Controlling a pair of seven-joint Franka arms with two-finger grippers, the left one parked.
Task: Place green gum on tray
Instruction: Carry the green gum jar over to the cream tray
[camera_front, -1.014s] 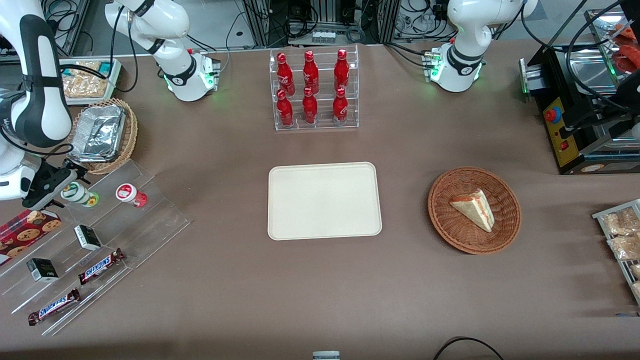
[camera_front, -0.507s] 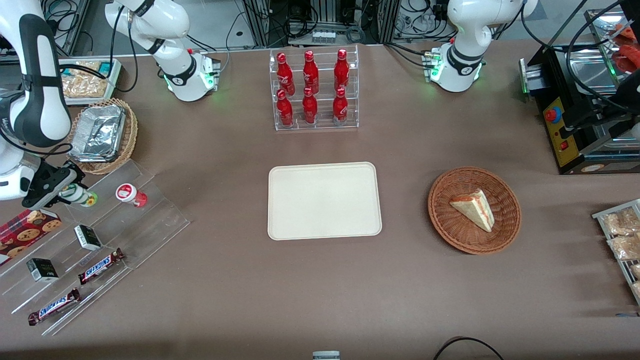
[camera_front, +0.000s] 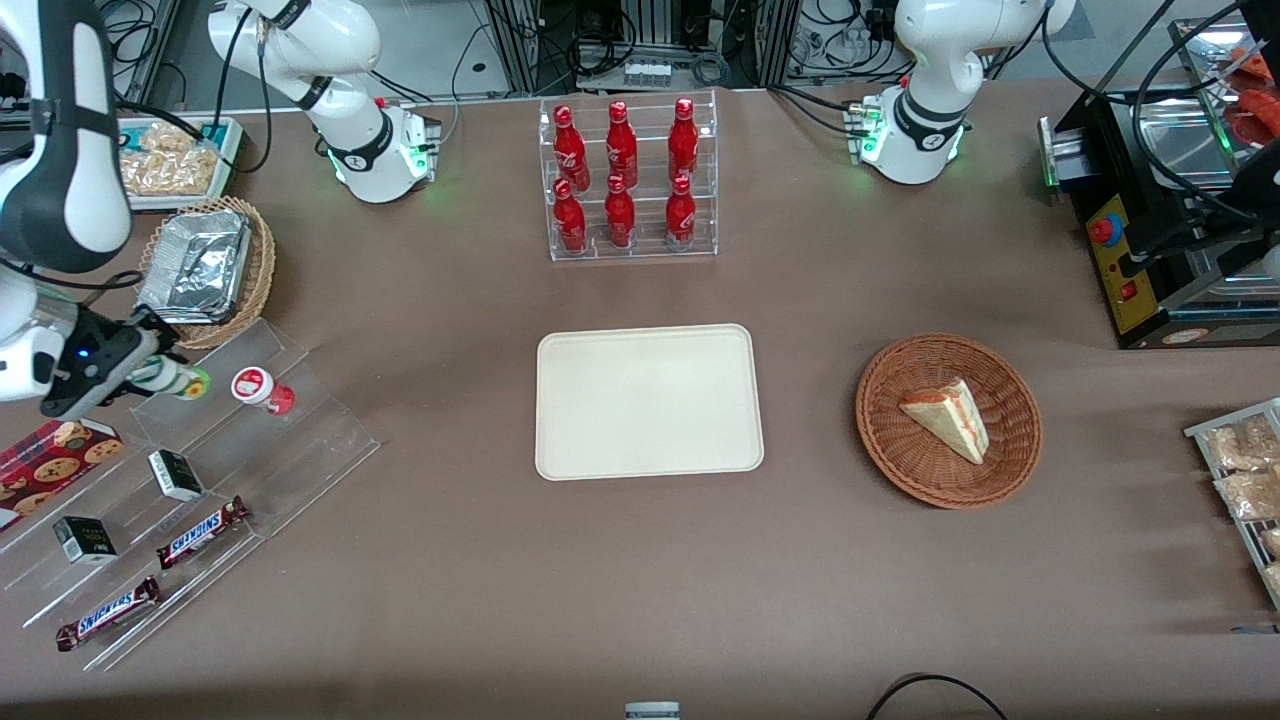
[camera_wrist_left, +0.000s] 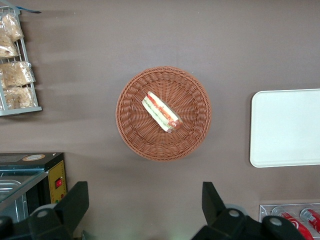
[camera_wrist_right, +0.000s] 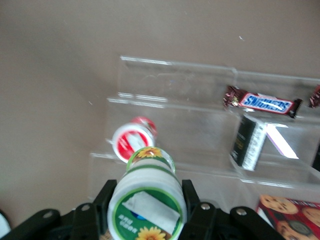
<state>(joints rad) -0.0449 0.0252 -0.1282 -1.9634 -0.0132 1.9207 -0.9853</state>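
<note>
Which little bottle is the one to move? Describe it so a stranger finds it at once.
Go to the clear stepped display stand at the working arm's end of the table. At its top step the gripper is shut on the green gum, tipped on its side. Its base is green; the upright bottle beside it is red.

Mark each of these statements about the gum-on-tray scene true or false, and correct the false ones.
1. The hand is shut on the green gum. True.
2. The green gum already rests on the tray. False: it is held at the clear tiered stand, toward the working arm's end of the table.
3. The red gum stands on the stand, beside the green gum. True.
4. The wicker basket nearest the tray holds foil containers. False: it holds a sandwich wedge.
5. Six red bottles stand in a clear rack. True.
</note>
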